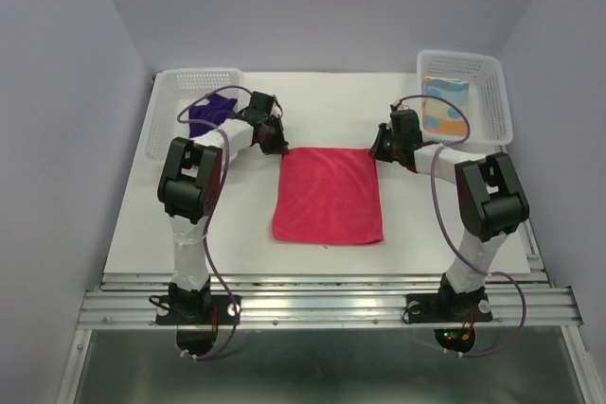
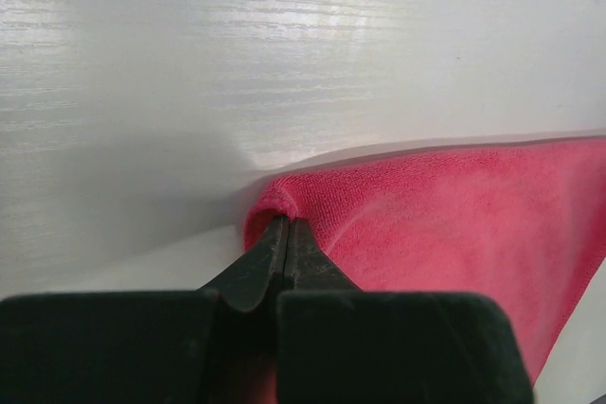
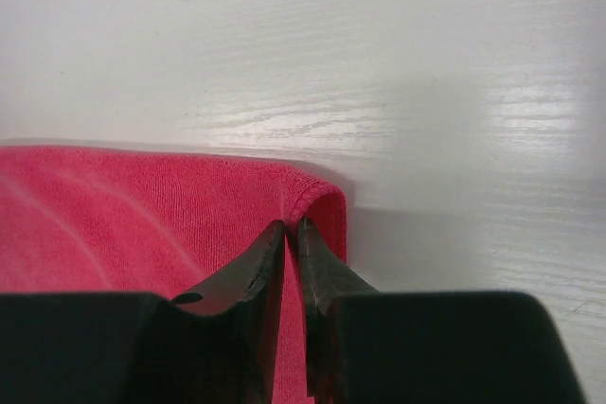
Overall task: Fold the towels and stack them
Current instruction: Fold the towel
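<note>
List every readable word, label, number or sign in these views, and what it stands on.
None: no text is legible in any view. The magenta-pink square cloth towel, the blue-and-orange blotched towel in the white plastic mesh basket and the dark purple cloth show no lettering.

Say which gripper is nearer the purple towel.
Left. The left gripper pinches the far-left corner of the pink towel, beside the basket holding the purple towel; the right gripper pinches its far-right corner, farther away.

White table [image 1: 237, 234] carries pink towel [image 1: 328, 194], left basket [image 1: 199, 73], right basket [image 1: 498, 101].
</note>
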